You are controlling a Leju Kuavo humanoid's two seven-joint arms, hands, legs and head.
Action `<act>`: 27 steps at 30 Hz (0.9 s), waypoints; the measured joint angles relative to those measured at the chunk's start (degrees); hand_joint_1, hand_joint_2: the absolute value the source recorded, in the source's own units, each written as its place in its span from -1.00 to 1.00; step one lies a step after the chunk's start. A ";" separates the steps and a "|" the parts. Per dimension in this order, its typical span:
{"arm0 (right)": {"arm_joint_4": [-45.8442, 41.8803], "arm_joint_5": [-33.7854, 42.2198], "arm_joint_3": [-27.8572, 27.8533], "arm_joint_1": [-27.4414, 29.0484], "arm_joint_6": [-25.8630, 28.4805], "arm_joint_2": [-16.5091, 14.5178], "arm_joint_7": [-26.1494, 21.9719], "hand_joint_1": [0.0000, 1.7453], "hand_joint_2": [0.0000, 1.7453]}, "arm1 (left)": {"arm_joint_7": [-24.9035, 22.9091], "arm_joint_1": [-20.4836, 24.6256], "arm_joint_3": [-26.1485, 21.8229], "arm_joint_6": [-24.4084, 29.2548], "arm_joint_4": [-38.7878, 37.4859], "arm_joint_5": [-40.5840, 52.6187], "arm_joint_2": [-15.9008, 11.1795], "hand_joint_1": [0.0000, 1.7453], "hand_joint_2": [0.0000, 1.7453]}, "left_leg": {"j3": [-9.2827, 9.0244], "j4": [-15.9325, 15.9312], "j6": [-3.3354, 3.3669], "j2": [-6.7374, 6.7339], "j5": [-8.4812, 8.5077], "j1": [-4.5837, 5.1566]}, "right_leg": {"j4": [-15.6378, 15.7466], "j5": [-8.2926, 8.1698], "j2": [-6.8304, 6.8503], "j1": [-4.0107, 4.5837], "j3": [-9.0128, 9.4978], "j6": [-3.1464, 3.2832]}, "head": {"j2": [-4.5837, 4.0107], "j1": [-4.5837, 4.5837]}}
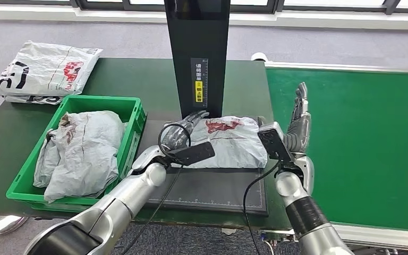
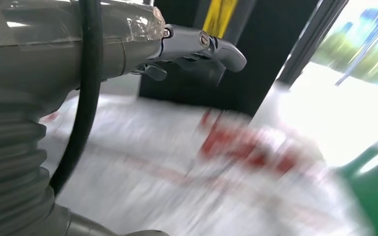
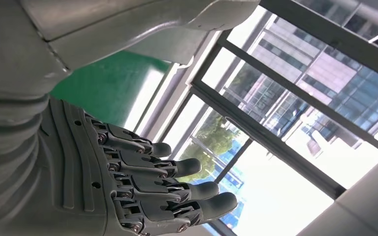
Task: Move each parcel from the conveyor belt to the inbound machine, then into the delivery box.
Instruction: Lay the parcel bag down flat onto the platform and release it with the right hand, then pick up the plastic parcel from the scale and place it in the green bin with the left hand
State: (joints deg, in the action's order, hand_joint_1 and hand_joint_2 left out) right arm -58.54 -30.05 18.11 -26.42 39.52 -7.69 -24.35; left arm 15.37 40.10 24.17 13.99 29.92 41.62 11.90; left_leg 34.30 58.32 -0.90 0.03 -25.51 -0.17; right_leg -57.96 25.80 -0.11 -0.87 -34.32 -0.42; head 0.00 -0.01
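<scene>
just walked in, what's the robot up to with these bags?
It's sorting parcels. One grey parcel lies on the inbound machine's black platform, under the dark column. The left robot hand is at the parcel's left end; grip unclear, wrist view is blurred. The right robot hand is open, raised above the green conveyor belt. The green delivery box already holds parcels.

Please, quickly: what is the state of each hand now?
Left hand: open, fingers at the parcel on the machine, not gripping.
Right hand: open, holding nothing.

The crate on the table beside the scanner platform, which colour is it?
The crate is bright green; the head view shows it best.
</scene>
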 joint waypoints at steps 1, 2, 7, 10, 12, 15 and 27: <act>-1.63 0.81 -0.61 1.19 -0.25 0.13 -0.30 -1.00 1.00 | -1.98 0.13 0.89 -0.85 -1.05 2.29 -0.01 -1.00 1.00 | 0.00 0.00 -0.01 -0.02 -0.01 0.00 | 0.00 0.00 -0.01 0.00 -0.02 0.00 | 0.00 0.00; -3.43 1.37 -1.11 2.48 -0.72 0.20 -0.36 -1.00 1.00 | -4.05 0.29 1.83 -2.12 -2.10 4.58 -0.02 -1.00 1.00 | 0.00 -0.01 -0.01 -0.02 -0.01 0.00 | 0.00 0.00 -0.02 0.00 -0.03 0.00 | 0.00 0.00; -11.36 1.37 -1.76 7.95 -4.49 0.23 0.17 -1.00 1.00 | -12.36 1.96 6.25 -12.74 -6.17 12.39 -0.23 -1.00 1.00 | -0.01 -0.06 -0.02 0.05 -0.01 -0.02 | 0.00 0.03 0.04 0.07 0.04 0.03 | 0.00 -0.01; -14.28 1.02 -1.76 9.65 -5.14 0.13 0.37 -1.00 1.00 | -13.64 3.34 8.13 -14.60 -7.48 13.38 -0.27 -1.00 1.00 | -0.09 -0.10 -0.03 0.09 -0.01 -0.03 | 0.00 0.05 0.07 0.06 0.13 0.05 | 0.00 0.00; -15.72 0.86 -1.76 10.38 -5.18 0.10 0.40 -1.00 1.00 | -14.20 3.97 8.90 -15.35 -8.06 13.74 -0.28 -0.42 1.00 | -0.15 -0.11 -0.04 0.08 0.00 -0.03 | 0.00 0.05 0.06 0.05 0.19 0.05 | 0.00 0.01; -17.97 0.86 -1.78 11.30 -4.92 0.00 -0.13 -1.00 1.00 | -15.21 4.83 9.44 -18.22 -8.86 14.20 -0.22 0.98 1.00 | -0.31 -0.11 -0.04 0.09 0.01 -0.03 | 0.00 0.05 0.07 0.04 0.36 0.05 | 0.00 0.01; -24.39 1.02 -2.68 13.73 -5.57 -0.39 -0.31 -1.00 1.00 | -16.51 5.86 9.36 -18.17 -10.12 15.31 -0.14 1.00 1.00 | -0.62 -0.12 -0.11 0.07 0.06 -0.03 | 0.00 0.00 0.08 0.06 0.67 0.11 | 0.00 0.00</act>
State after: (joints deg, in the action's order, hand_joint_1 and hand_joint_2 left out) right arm -82.93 -29.03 15.43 -12.69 33.95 -8.08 -24.65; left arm -1.15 45.96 33.53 -4.19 19.80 56.93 11.76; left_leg 33.68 58.20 -1.01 0.10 -25.45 -0.20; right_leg -57.97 25.80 -0.03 -0.82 -33.65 -0.31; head 0.00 -0.01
